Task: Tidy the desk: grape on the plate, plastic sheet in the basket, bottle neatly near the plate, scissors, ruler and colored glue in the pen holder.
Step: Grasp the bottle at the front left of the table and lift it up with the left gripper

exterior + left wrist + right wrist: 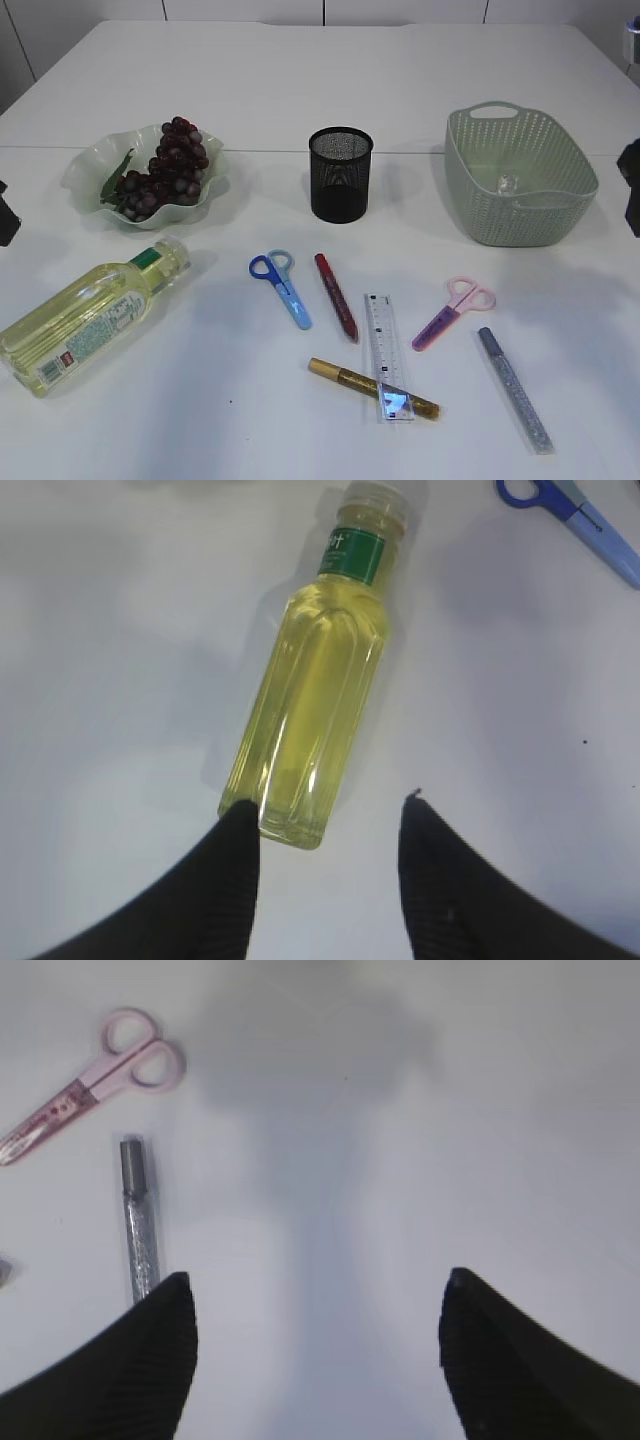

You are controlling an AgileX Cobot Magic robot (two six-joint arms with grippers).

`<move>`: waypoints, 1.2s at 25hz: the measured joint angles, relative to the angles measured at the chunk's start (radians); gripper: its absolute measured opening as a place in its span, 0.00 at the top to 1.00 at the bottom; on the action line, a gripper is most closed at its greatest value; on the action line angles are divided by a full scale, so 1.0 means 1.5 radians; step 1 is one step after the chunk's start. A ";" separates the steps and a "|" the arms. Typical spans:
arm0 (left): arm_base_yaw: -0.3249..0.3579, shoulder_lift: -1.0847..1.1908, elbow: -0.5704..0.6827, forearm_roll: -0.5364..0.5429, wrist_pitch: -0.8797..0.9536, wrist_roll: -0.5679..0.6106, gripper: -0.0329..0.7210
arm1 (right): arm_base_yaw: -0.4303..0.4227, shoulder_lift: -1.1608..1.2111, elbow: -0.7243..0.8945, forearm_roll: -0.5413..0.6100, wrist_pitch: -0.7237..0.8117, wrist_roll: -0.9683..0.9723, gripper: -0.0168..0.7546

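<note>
At the table's (300,80) front-left corner, a bottle (85,315) of yellow liquid lies on its side, cap end pointing toward the plate (90,165). Left wrist view: the left gripper (325,825) hangs over the bottle's base end, jaws about half open, one finger (225,880) overlapping the base corner in the picture, the other clear of it; nothing clamped; whether that finger touches the bottle cannot be told. Right gripper (318,1305) hangs over bare table toward the front-right, jaws wide apart, empty; silver glue pen (137,1225) just beside its left finger, pink scissors (90,1080) beyond that. Exterior view, front middle: blue scissors (280,285), red glue pen (336,296), clear ruler (386,355) lying across a gold glue pen (370,387), all flat on the table. Right of these, the pink scissors and the silver glue pen nearer the front edge. Mid-table: black mesh pen holder (340,172), upright, nothing seen inside. Grape (170,165) bunch sits in the green wavy plate toward the left edge. Pale green basket (520,175) toward the right edge; a small clear crumpled piece inside, likely the plastic sheet (507,184).
</note>
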 joint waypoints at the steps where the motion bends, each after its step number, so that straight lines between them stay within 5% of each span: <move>1: 0.000 0.003 0.000 0.001 -0.001 0.003 0.52 | 0.000 -0.014 0.013 0.000 0.000 0.000 0.22; 6: 0.000 0.066 -0.026 0.011 0.021 0.015 0.51 | 0.000 -0.039 0.031 0.010 -0.005 0.000 0.22; 13: 0.000 0.231 -0.167 0.054 0.098 0.066 0.48 | 0.000 -0.039 0.031 0.026 -0.022 -0.005 0.22; 23: -0.007 0.363 -0.220 0.029 0.168 0.147 0.15 | 0.000 -0.039 0.031 0.028 -0.037 -0.014 0.22; 30: -0.018 0.366 -0.220 0.012 0.169 0.149 0.09 | 0.000 -0.041 0.031 0.029 -0.042 -0.014 0.22</move>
